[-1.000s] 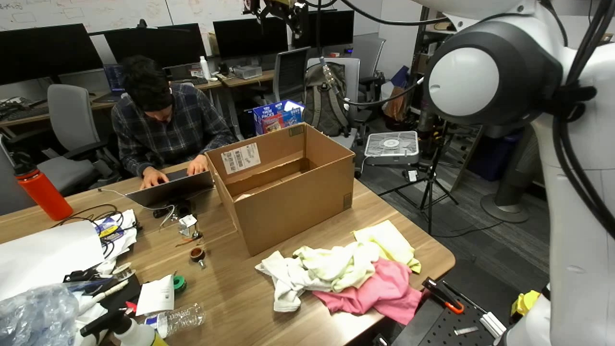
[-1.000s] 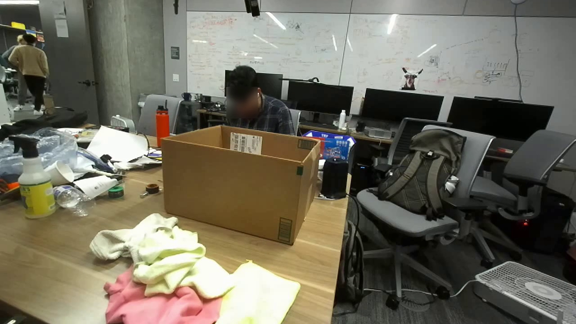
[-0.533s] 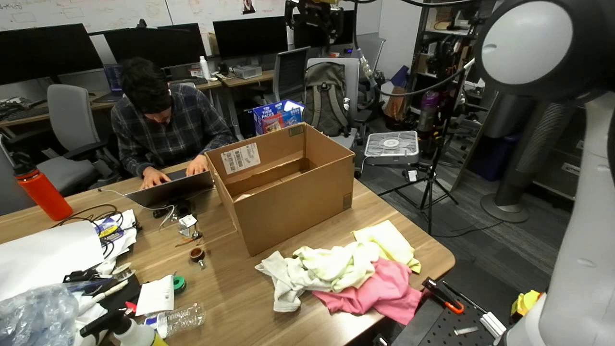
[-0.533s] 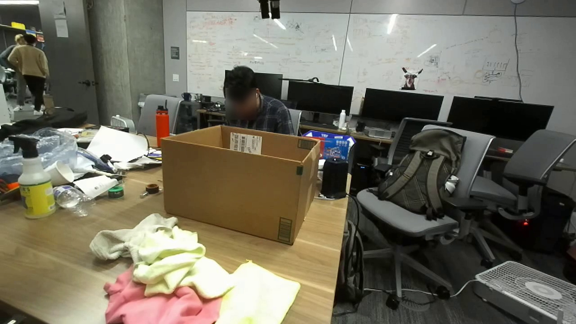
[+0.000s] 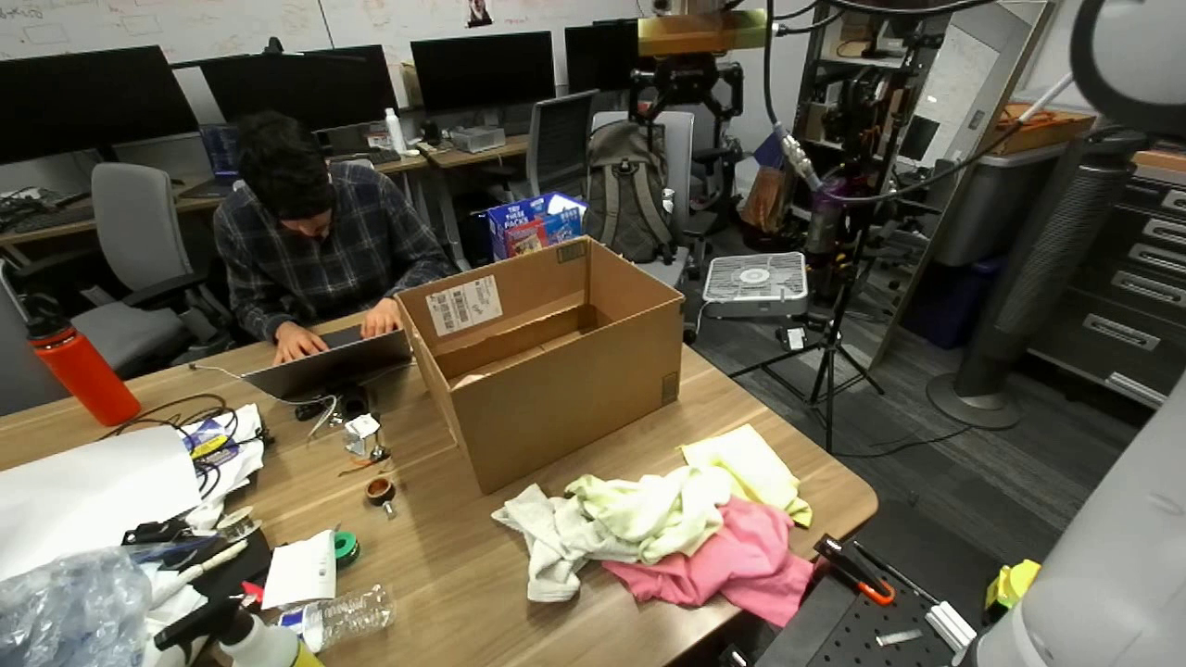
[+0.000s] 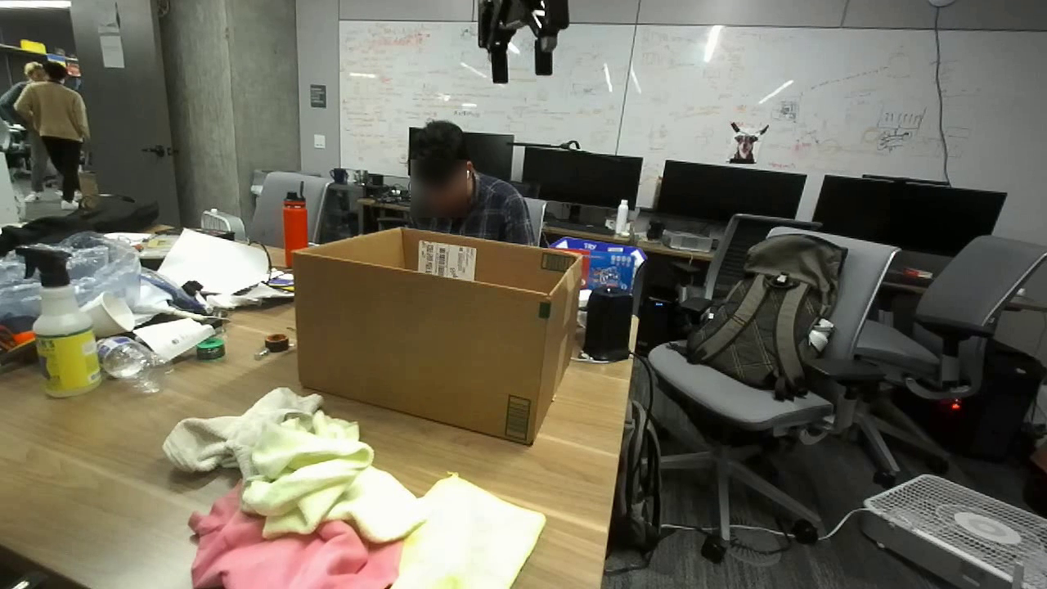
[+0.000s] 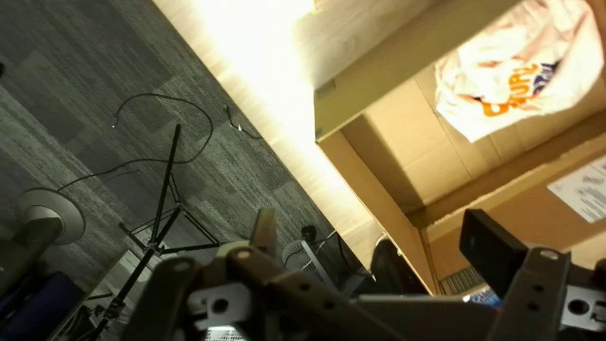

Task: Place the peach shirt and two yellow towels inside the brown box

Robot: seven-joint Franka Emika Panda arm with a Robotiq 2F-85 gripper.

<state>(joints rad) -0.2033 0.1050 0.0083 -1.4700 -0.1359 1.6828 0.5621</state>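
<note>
The peach shirt [image 7: 502, 80], with orange and blue lettering, lies crumpled on the floor of the brown box [image 5: 565, 398] in the wrist view. One yellow towel [image 5: 746, 463] is spread flat near the table's corner; a paler yellow towel [image 6: 319, 474] is bunched beside it, on top of a pink cloth. Both towels rest on the table outside the box. High above the table hangs my gripper [image 6: 522, 72], its two fingers wide apart and nothing between them. In the wrist view the gripper [image 7: 371, 227] shows the box's corner and the table edge beyond its fingers.
A whitish cloth [image 5: 547, 537] and a pink cloth [image 5: 723, 570] share the pile with the towels. Behind the box a person sits at a laptop [image 5: 334, 366]. A spray bottle [image 6: 65, 335] and clutter cover the table's left side. A tripod [image 5: 825, 352] stands on the floor.
The gripper has moved rightward in both exterior views and come lower in the picture, its fingers staying apart. The arm has swung aside. Cloths and box have not moved.
</note>
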